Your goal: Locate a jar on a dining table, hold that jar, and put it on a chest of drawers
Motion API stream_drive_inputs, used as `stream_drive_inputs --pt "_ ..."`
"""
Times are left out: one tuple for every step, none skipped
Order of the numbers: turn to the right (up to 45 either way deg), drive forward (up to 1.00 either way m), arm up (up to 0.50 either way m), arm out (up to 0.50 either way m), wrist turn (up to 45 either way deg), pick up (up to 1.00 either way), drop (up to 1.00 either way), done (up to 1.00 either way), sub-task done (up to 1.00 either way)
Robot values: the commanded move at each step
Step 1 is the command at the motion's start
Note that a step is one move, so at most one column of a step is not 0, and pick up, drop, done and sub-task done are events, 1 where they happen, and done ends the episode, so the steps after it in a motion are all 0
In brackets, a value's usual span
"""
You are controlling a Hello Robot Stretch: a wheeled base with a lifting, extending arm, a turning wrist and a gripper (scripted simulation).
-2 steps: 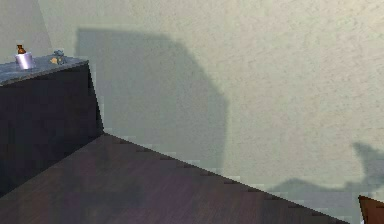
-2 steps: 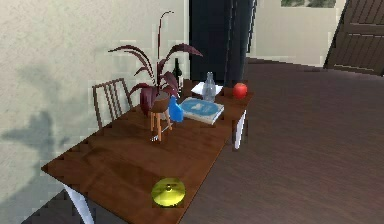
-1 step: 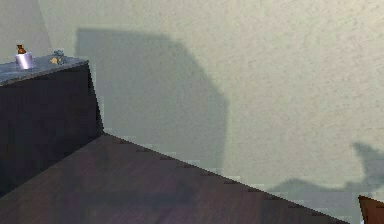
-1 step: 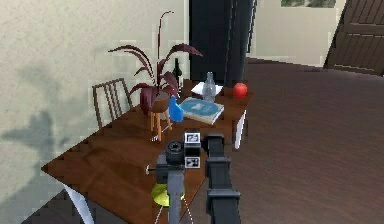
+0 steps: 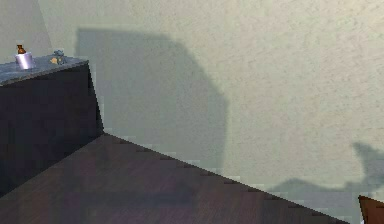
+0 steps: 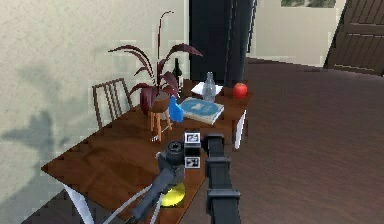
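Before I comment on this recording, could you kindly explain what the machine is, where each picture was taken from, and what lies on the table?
This is a wheeled robot. The forward view looks ahead at a dark cabinet against a wall. The arm side view looks out sideways: the dark bar is its arm, ending in a two-finger gripper. On the dining table stand a potted plant, a blue vase and a red apple. A yellow thing lies at the gripper, so I cannot tell whether it holds anything.
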Motion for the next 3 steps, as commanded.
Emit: stream_drive_inputs --pt "0.0 0.0 0.0 0.0 45.0 0.0 0.0 0.0 0.0" --pt "0.0 0.0 0.0 0.0 45.0 0.0 0.0 0.0 0.0" --pt "0.0 0.0 0.0 0.0 21.0 0.0 0.0 0.0 0.0"
